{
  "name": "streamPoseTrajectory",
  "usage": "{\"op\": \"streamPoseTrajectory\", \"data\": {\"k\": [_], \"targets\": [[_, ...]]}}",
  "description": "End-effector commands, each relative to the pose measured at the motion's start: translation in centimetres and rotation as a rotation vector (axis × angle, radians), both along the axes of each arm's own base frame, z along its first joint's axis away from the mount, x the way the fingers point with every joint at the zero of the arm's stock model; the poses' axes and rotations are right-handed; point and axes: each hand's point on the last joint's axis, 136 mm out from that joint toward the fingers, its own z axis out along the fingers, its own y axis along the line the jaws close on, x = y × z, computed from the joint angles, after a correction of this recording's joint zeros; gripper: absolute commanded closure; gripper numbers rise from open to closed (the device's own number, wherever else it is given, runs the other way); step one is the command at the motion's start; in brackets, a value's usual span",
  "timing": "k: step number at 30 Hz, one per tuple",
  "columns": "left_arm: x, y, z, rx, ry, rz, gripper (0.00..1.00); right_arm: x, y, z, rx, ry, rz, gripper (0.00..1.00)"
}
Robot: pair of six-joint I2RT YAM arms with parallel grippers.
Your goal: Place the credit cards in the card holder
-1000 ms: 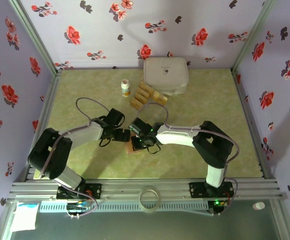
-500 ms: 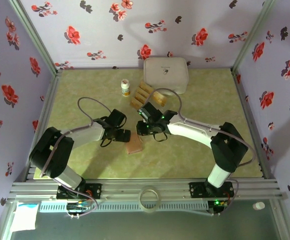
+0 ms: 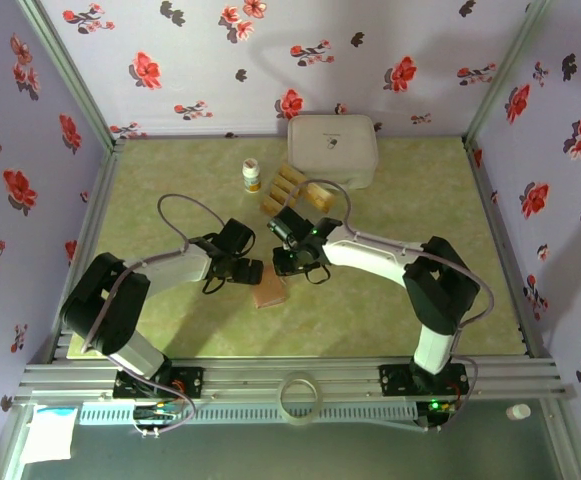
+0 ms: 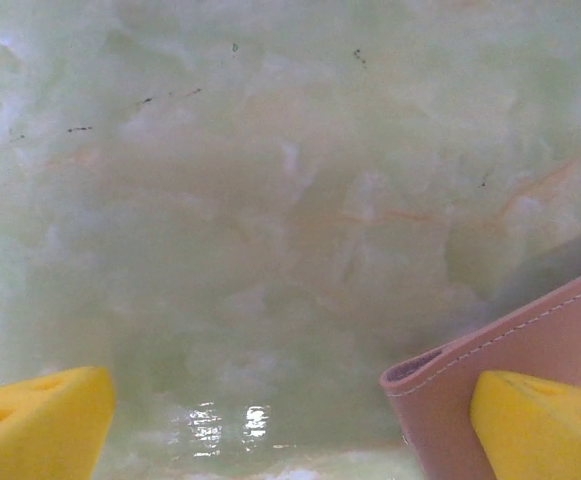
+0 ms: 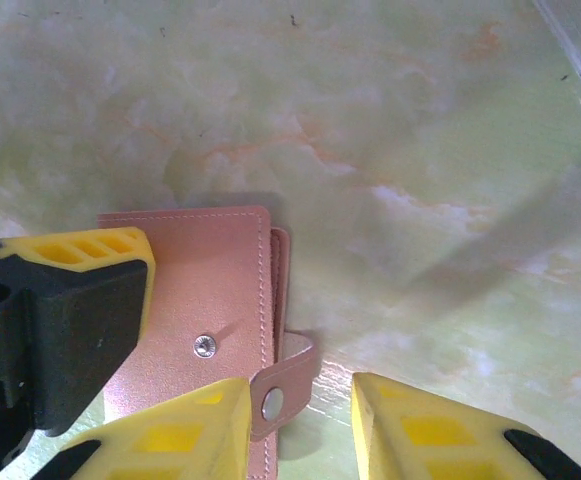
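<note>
Lilac walls printed with red flowers close in a pale green, marble-patterned counter (image 3: pixel 440 220). At its far edge sits a white rounded box (image 3: pixel 332 150), with a small white bottle (image 3: pixel 252 176) to the left of it. The gold credit cards (image 3: pixel 288 186) lie in a loose slanting row between the bottle and the box, in a clear plastic rack and close beside the right arm. The card holder (image 3: pixel 268 292), pinkish-tan and folded shut, lies flat near the middle of the counter, on the near side of the cards, with both arms bent in over it from either side. The left pincer (image 3: pixel 248 271) is at the holder's far left corner; its wrist view shows the yellow fingertips (image 4: pixel 35 420) spread wide apart, a stitched corner of the card holder (image 4: pixel 530 350) reaching in beside the right-hand one, and nothing clamped between them. The right pincer (image 3: pixel 288 262) hangs over the holder's far right side. In its wrist view the card holder (image 5: pixel 210 290) shows a metal stud on its cover and its snap tab (image 5: pixel 282 385) sticking out past the edge. The right pincer (image 5: pixel 300 430) has its jaws apart by a modest gap. The tab's end lies in that gap beside one fingertip, clear of the other, so it is not pinched.
</note>
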Motion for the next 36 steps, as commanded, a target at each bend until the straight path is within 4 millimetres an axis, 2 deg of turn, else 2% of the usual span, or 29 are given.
{"op": "streamPoseTrajectory", "data": {"k": [1, 9, 13, 17, 19, 21, 28, 32, 36], "targets": [[-0.6, 1.4, -2.1, 0.093, 0.033, 0.013, 0.06, -0.1, 0.6, -0.3, -0.023, -0.002, 0.035, 0.69], [-0.7, 1.4, -2.3, 0.094, 0.035, 0.011, 0.06, -0.3, 1.0, -1.0, -0.038, 0.009, 0.051, 0.71], [-0.7, 1.4, -2.3, 0.094, 0.035, 0.012, 0.06, -0.6, 0.7, -1.6, -0.056, 0.019, 0.054, 0.79], [-0.8, 1.4, -2.4, 0.094, 0.037, 0.011, 0.06, -0.7, 0.4, -1.8, -0.059, 0.018, 0.051, 0.90], [-0.8, 1.4, -2.4, 0.093, 0.036, 0.011, 0.06, -0.7, 0.4, -1.8, -0.059, 0.019, 0.048, 0.92], [-0.8, 1.4, -2.4, 0.095, 0.037, 0.011, 0.07, -0.8, 0.3, -1.8, -0.057, 0.020, 0.048, 0.99], [-0.8, 1.3, -2.4, 0.092, 0.034, 0.011, 0.07, -1.0, 0.8, -1.1, -0.014, 0.023, 0.043, 1.00], [-0.8, 1.3, -2.2, 0.089, 0.031, 0.009, 0.07, -1.1, 1.8, -0.4, 0.057, 0.036, 0.027, 1.00], [-0.8, 1.3, -2.3, 0.088, 0.031, 0.008, 0.07, -1.2, 3.2, -0.7, 0.123, 0.074, 0.012, 1.00]]}}
